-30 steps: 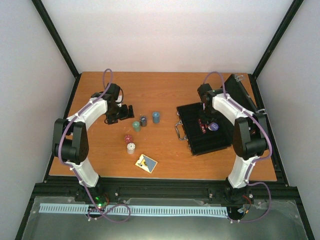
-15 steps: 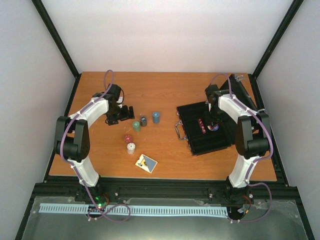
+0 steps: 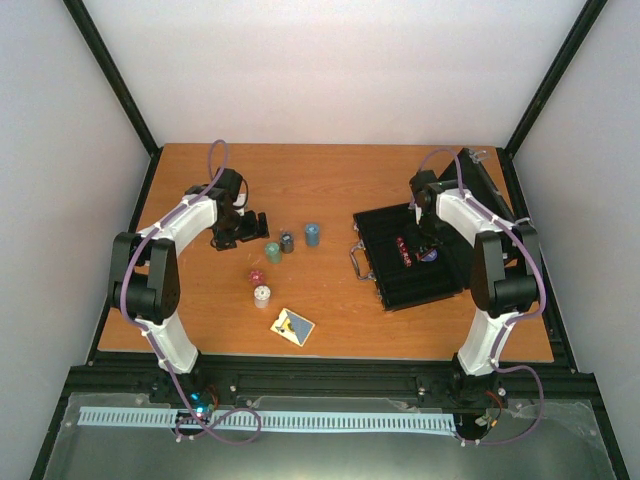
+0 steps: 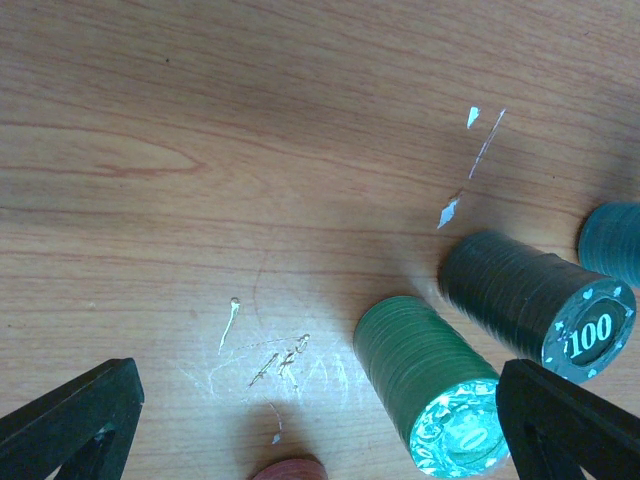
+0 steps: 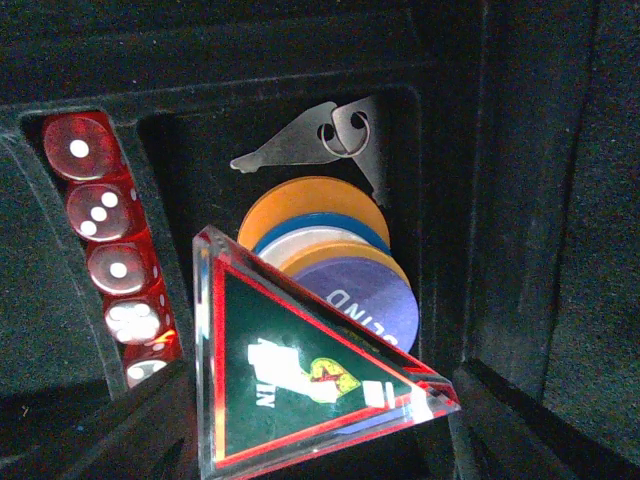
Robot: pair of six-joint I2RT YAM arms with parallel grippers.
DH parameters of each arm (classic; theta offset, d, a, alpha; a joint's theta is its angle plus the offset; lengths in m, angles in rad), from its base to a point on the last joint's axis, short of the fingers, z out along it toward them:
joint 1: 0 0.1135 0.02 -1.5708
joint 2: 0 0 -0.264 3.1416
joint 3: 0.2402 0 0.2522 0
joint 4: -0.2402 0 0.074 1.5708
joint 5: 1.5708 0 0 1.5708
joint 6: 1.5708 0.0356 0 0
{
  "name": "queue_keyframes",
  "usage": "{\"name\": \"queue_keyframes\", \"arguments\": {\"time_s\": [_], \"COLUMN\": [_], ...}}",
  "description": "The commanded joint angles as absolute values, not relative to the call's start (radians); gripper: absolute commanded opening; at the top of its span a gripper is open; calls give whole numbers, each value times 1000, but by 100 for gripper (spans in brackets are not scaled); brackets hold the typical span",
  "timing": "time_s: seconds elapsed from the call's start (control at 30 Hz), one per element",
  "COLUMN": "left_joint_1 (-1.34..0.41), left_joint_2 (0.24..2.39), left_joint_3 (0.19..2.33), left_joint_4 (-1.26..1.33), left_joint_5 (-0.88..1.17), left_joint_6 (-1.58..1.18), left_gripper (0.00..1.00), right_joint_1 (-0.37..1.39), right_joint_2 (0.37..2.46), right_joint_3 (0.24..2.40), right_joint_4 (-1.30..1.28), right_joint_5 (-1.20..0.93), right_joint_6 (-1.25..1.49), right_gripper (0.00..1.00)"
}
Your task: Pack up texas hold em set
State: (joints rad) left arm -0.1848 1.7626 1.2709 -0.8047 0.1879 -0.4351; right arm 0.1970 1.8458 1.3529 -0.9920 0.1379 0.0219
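Note:
The black briefcase [image 3: 400, 275] lies open at the right, its lid [image 3: 482, 185] standing up. My right gripper [image 3: 425, 243] is down in the case, its jaws open on both sides of a clear triangular plaque [image 5: 300, 370]. The plaque rests tilted on the purple disc [image 5: 375, 300] and other discs. Red dice [image 5: 105, 260] sit in a row to its left, and keys [image 5: 320, 145] lie behind. My left gripper [image 3: 240, 228] is open and empty [image 4: 320, 420] just left of the green chip stack [image 4: 430, 390] and the dark "100" stack [image 4: 540, 305].
A blue stack [image 3: 312, 233], a red stack [image 3: 255, 276], a white stack [image 3: 262, 295] and the card deck [image 3: 292, 326] stand on the table left of the case. The case handle [image 3: 357, 260] points toward them.
My right gripper has moved right and down into the case compartment with the plaque. The left arm has hardly moved.

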Motion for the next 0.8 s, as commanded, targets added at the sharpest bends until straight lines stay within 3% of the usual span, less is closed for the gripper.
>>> {"name": "queue_keyframes", "arguments": {"time_s": [0.0, 0.33, 0.77], "left_joint_1": [-178, -178, -178], "left_joint_2": [1768, 1765, 1757], "left_joint_3": [1303, 1305, 1322], "left_joint_4": [-793, -795, -800], "left_joint_5": [192, 192, 195], "left_joint_6": [-448, -447, -450], "left_gripper": [100, 100, 100], "right_joint_1": [195, 195, 209], "right_joint_2": [1861, 1873, 1741], "right_joint_3": [1344, 1358, 1471], "right_joint_4": [-985, -976, -1048], "right_joint_5": [138, 146, 79], "right_joint_6": [18, 24, 75], "right_gripper": [68, 72, 80]}}
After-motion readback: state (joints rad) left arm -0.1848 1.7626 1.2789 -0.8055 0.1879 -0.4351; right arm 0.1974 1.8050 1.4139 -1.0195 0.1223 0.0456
